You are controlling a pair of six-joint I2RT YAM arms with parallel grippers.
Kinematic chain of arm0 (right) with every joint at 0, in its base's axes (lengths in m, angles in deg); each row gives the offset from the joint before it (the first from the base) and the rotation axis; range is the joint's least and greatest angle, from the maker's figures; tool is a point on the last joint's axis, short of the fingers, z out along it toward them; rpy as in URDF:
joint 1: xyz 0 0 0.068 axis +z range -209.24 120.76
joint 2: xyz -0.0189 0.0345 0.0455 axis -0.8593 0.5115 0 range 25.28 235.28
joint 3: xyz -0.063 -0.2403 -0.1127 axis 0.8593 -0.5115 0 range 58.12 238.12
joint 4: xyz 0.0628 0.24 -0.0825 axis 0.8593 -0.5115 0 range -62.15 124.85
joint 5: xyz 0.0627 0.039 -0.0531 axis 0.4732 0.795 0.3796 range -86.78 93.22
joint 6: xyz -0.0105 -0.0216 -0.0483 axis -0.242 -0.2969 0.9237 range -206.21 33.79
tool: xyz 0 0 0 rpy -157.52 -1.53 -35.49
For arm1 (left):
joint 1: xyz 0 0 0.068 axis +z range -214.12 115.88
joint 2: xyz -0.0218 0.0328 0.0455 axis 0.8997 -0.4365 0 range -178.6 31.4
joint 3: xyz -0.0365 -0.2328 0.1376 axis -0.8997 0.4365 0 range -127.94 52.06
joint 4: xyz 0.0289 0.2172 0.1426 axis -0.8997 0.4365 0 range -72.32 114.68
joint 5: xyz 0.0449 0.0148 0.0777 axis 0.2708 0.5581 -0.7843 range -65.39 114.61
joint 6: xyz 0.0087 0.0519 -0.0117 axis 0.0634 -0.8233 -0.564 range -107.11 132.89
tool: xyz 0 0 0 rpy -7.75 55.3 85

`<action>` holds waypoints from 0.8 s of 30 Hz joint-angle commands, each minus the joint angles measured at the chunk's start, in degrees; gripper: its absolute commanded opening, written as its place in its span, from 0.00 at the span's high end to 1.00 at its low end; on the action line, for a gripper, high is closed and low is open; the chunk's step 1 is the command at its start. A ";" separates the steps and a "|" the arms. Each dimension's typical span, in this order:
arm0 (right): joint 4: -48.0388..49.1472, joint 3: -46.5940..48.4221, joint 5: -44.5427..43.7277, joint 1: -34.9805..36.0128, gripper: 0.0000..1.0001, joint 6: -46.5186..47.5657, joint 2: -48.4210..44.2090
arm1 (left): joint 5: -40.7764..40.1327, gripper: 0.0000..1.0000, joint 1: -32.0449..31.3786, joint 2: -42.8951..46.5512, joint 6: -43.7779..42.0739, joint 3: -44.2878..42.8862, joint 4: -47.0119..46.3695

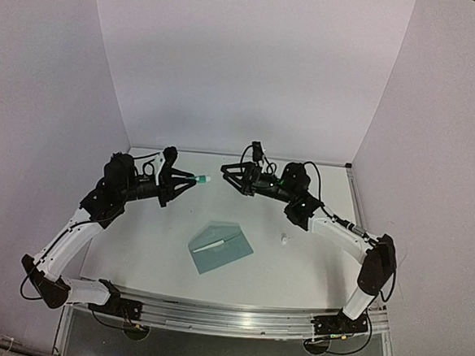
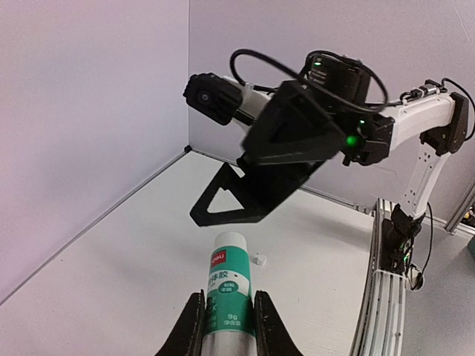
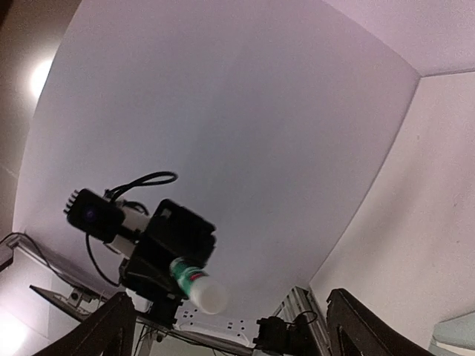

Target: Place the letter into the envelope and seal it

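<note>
The teal envelope (image 1: 220,248) lies flat on the table between the arms. A thin pale strip (image 1: 213,245) shows at its flap line, and I cannot tell if it is the letter, which is otherwise hidden. Above the table's far half, my left gripper (image 1: 184,181) (image 2: 228,298) is shut on a green and white glue stick (image 1: 198,178) (image 2: 228,289) whose tip points right. My right gripper (image 1: 236,179) (image 3: 230,315) faces that tip from a short way off, open and holding nothing. The right wrist view shows the glue stick (image 3: 197,285) ahead of its spread fingers.
A small white cap (image 1: 284,240) (image 2: 259,259) lies on the table under my right forearm. White walls close the left, back and right sides. An aluminium rail (image 1: 228,316) runs along the near edge.
</note>
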 commanded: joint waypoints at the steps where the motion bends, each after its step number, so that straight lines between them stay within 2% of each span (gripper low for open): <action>1: 8.11 5.21 3.44 4.69 0.14 -1.10 2.59 | 1.24 1.00 0.14 0.34 5.13 0.90 -10.32; 10: 8.22 9.05 3.05 6.01 0.24 -3.46 6.85 | 2.66 1.00 -0.34 0.82 6.03 2.67 -14.67; 18: 8.24 14.78 4.81 6.11 0.58 -4.54 9.92 | 1.39 1.00 -1.44 0.23 5.61 3.21 -15.14; 22: 8.29 15.37 5.45 6.12 0.66 -5.33 10.55 | -1.63 1.00 -2.37 -0.22 4.35 3.14 -15.81; 24: 8.30 15.52 5.63 6.08 0.76 -5.40 10.65 | -3.38 1.00 -2.96 -0.37 3.39 3.17 -15.57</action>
